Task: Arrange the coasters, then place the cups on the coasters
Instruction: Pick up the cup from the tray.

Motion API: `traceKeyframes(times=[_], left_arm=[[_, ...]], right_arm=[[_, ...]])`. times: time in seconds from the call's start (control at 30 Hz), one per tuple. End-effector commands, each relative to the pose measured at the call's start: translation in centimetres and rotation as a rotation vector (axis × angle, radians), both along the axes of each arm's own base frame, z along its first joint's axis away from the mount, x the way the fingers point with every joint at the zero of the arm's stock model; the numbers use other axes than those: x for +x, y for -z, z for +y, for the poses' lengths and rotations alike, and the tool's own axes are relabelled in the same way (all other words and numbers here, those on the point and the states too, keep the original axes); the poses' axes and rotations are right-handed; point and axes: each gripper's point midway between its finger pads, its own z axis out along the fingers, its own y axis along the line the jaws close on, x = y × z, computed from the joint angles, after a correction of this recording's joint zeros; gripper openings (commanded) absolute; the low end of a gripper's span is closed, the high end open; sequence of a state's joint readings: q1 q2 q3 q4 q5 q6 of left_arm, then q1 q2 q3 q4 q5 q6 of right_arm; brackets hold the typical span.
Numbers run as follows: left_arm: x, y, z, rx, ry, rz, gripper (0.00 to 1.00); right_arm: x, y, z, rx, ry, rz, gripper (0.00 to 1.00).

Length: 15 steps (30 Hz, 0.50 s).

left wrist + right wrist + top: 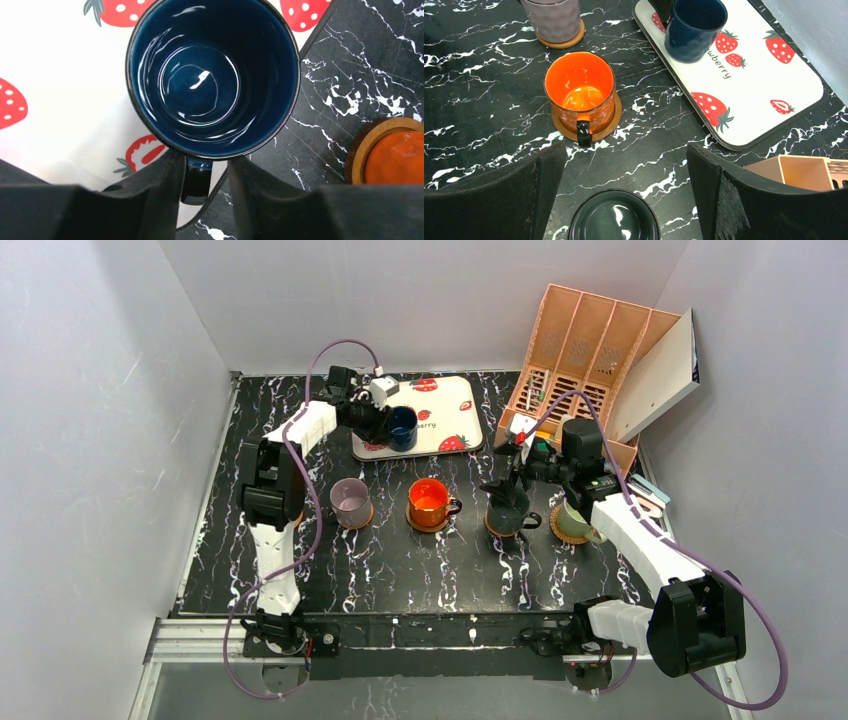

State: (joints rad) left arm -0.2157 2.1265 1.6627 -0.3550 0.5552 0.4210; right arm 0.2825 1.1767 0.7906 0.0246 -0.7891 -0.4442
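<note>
The navy cup (402, 428) (212, 75) (694, 27) stands on the strawberry tray's near corner. My left gripper (385, 425) (202, 165) straddles its handle (196, 182): one finger touches it and a slit shows at the other. The mauve cup (350, 500) (551, 20), orange cup (428, 502) (580, 92), dark grey-green cup (508, 512) (614, 217) and pale green cup (573, 522) each sit on a brown coaster (611, 122) in a row. My right gripper (510, 490) (624, 165) hangs open just above the grey-green cup, holding nothing.
The white strawberry-print tray (450, 410) (60, 60) (764, 85) lies at the back centre. A peach file organiser (580, 350) (804, 170) leans at the back right, with a white board beside it. White walls enclose the black marble table (400, 570).
</note>
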Motion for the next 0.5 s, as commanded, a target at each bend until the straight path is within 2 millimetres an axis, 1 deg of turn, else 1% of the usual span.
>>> traceKeyframes(times=[0.0,0.1,0.13,0.23,0.4,0.47], left_arm=[[0.3,0.0,-0.5,0.008,0.015,-0.005,0.27],[0.5,-0.1,-0.5,0.009,0.004,-0.008,0.05],[0.5,-0.3,-0.5,0.007,0.000,-0.009,0.00],[0.8,-1.4,-0.2,0.003,-0.032,-0.048,0.00],[2.3,-6.3,1.1,-0.074,-0.139,-0.184,0.00],[3.0,-8.2,2.1,-0.088,-0.193,-0.235,0.00]], right_arm=[[-0.2,-1.6,0.1,0.020,-0.018,-0.045,0.99],[-0.2,-1.6,0.1,0.020,-0.017,-0.046,0.99],[-0.2,-1.6,0.1,0.020,-0.018,-0.046,0.99],[-0.3,-1.6,0.1,0.021,-0.020,-0.044,0.99],[-0.3,-1.6,0.1,0.022,-0.021,-0.046,0.99],[-0.3,-1.7,0.1,0.021,-0.020,-0.045,0.99]])
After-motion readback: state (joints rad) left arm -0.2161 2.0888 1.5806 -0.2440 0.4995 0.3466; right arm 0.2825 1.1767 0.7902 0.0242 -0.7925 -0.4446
